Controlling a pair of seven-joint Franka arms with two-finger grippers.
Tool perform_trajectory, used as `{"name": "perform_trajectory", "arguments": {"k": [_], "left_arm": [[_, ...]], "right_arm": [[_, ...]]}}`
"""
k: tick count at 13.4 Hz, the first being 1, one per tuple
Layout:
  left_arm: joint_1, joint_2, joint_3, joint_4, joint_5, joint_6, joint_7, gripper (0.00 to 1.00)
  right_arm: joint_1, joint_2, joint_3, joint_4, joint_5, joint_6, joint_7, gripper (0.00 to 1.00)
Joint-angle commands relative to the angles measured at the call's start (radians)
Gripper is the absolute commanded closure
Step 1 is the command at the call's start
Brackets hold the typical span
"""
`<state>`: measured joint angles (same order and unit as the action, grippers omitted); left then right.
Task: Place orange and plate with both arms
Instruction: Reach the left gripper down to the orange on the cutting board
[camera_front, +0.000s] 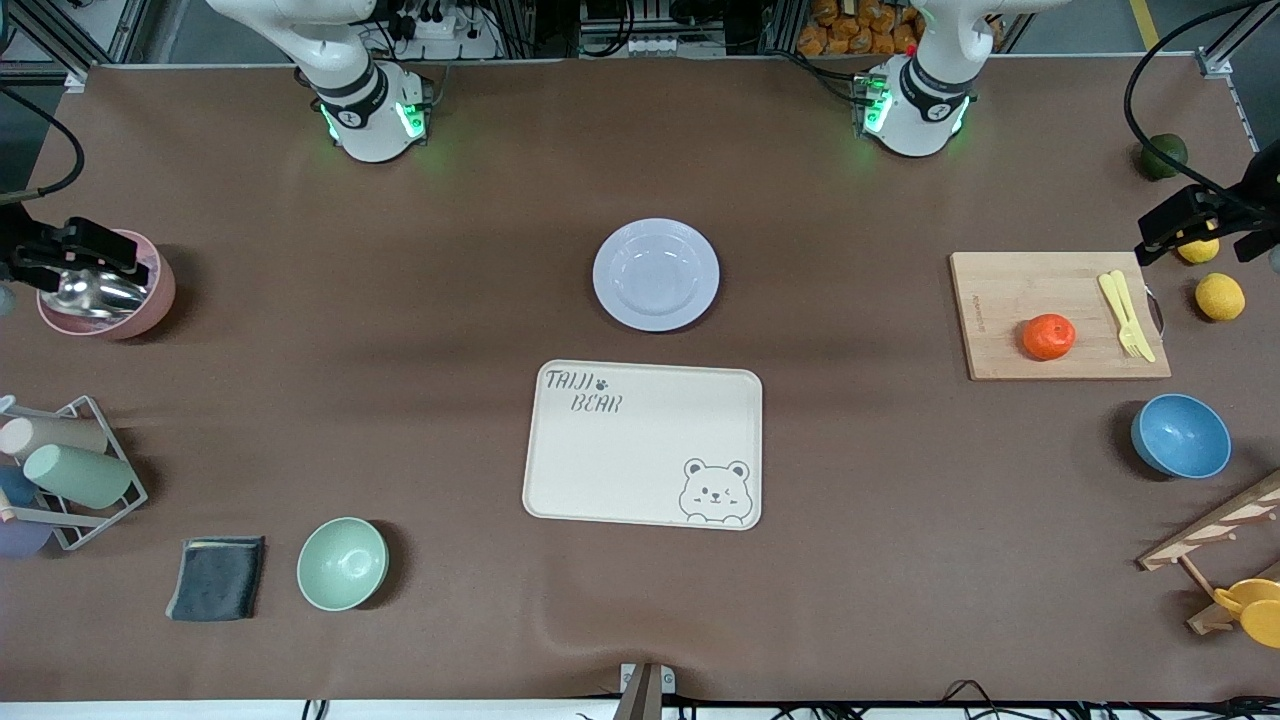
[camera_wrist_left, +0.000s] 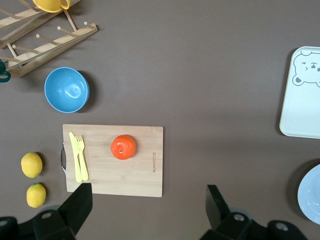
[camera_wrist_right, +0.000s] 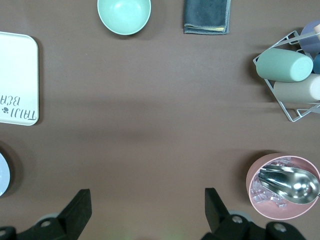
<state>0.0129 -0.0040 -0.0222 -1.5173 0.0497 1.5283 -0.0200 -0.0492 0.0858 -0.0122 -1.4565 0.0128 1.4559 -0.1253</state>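
In the front view you find the plate (camera_front: 655, 274) just above the middle of the frame, flat on the brown desk (camera_front: 850, 560) and touching nothing. The cream bear tray (camera_front: 642, 443) lies just below it in the frame, nearer the camera, with a strip of desk between them. The orange (camera_front: 1048, 336) sits on the wooden cutting board (camera_front: 1010, 300) toward the left arm's end of the desk, in the frame's middle height. The yellow cutlery (camera_front: 1127, 315) lies on the same board, apart from the fruit. A blue bowl (camera_front: 1180, 435) stands lower in the frame than the board. Your left pincer (camera_front: 1225, 228) hangs at the frame's edge over the lemons (camera_front: 1219, 296). Your right pincer (camera_front: 60, 255) hangs at the other edge over the pink bowl (camera_front: 150, 300) with the metal scoop.

In the left wrist view, you see the left pincer's two fingers (camera_wrist_left: 77, 202) spread wide with nothing between them. The orange shows below the camera on the board, clear of both fingers, and the plate's rim just enters at the frame's edge.

In the right wrist view, the right pincer's fingers (camera_wrist_right: 80, 205) are likewise spread wide and empty, over bare desk. The green bowl (camera_wrist_right: 124, 15) and the grey cloth (camera_wrist_right: 206, 16) show farther off.
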Motion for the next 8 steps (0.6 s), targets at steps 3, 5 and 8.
{"name": "perform_trajectory", "arguments": {"k": [3, 5, 8], "left_arm": [[0.002, -0.007, 0.002, 0.008, -0.004, -0.027, 0.002, 0.0], [0.007, -0.007, 0.004, -0.01, -0.005, -0.037, 0.008, 0.0], [0.044, 0.001, 0.005, -0.089, 0.002, -0.024, 0.005, 0.0]], "right_arm": [[0.006, -0.005, -0.002, -0.002, -0.017, -0.016, -0.004, 0.0], [0.008, -0.005, -0.002, -0.002, -0.017, -0.015, -0.004, 0.0], [0.006, -0.005, -0.002, -0.002, -0.017, -0.017, -0.004, 0.0]]}}
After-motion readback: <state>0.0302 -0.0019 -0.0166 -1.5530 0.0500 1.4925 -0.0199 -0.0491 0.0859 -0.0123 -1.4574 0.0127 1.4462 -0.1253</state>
